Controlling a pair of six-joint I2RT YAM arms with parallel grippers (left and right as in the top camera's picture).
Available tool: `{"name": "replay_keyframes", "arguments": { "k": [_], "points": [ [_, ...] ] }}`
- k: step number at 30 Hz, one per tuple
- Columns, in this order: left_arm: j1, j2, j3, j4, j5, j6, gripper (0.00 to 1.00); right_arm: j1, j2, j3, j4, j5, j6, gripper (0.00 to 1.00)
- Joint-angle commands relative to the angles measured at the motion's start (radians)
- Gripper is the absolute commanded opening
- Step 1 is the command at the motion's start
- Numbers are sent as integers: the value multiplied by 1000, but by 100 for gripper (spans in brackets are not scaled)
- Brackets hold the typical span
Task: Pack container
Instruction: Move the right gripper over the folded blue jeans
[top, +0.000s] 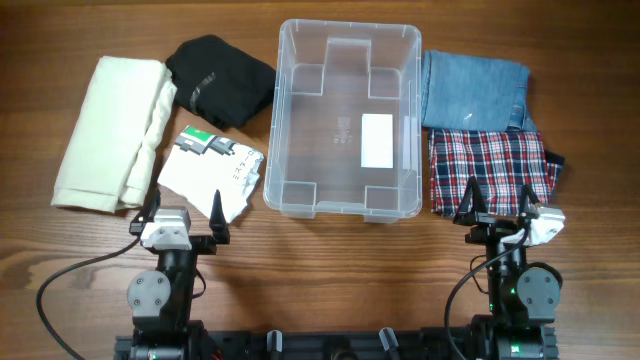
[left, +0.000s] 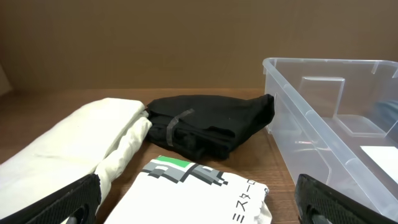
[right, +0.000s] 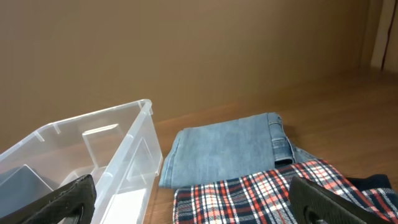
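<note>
The clear plastic container (top: 345, 118) stands empty in the table's middle, a white label on its base; it also shows in the left wrist view (left: 323, 124) and the right wrist view (right: 93, 155). Left of it lie a cream folded garment (top: 110, 130), a black folded garment (top: 220, 78) and a white printed T-shirt (top: 212, 172). Right of it lie folded blue jeans (top: 472, 88) and a red plaid shirt (top: 490, 170). My left gripper (top: 183, 213) is open and empty just before the white T-shirt (left: 199, 196). My right gripper (top: 500, 205) is open and empty at the plaid shirt's (right: 267, 193) near edge.
Both arm bases stand at the table's front edge. A dark garment edge (top: 556, 160) peeks from under the plaid shirt at right. Brown wooden tabletop surrounds everything.
</note>
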Motion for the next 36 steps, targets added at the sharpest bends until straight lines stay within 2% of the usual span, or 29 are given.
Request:
{"name": "replay_keyframes", "arguments": {
  "k": [1, 2, 4, 10, 15, 21, 25, 31, 36],
  "points": [
    [7, -8, -7, -1, 2, 19, 100, -5, 1, 4, 13, -51, -46, 100],
    [7, -8, -7, -1, 2, 19, 100, -5, 1, 17, 4, -91, -93, 100],
    [7, -8, -7, -1, 2, 19, 100, -5, 5, 65, -26, -125, -99, 100],
    [7, -8, -7, -1, 2, 19, 100, -5, 176, 390, -205, -120, -70, 100],
    [7, -8, -7, -1, 2, 19, 100, -5, 509, 748, -490, -11, 15, 100],
    [7, -8, -7, -1, 2, 19, 100, -37, 974, 1116, -736, -48, -66, 100],
    [7, -8, -7, -1, 2, 19, 100, -144, 1252, 1344, -871, -140, -145, 100],
    [7, -8, -7, -1, 2, 19, 100, -333, 1478, 1420, -879, -272, -186, 100],
    [7, -8, -7, -1, 2, 19, 100, -373, 1645, 1407, -785, -319, -192, 100]
  ]
}}
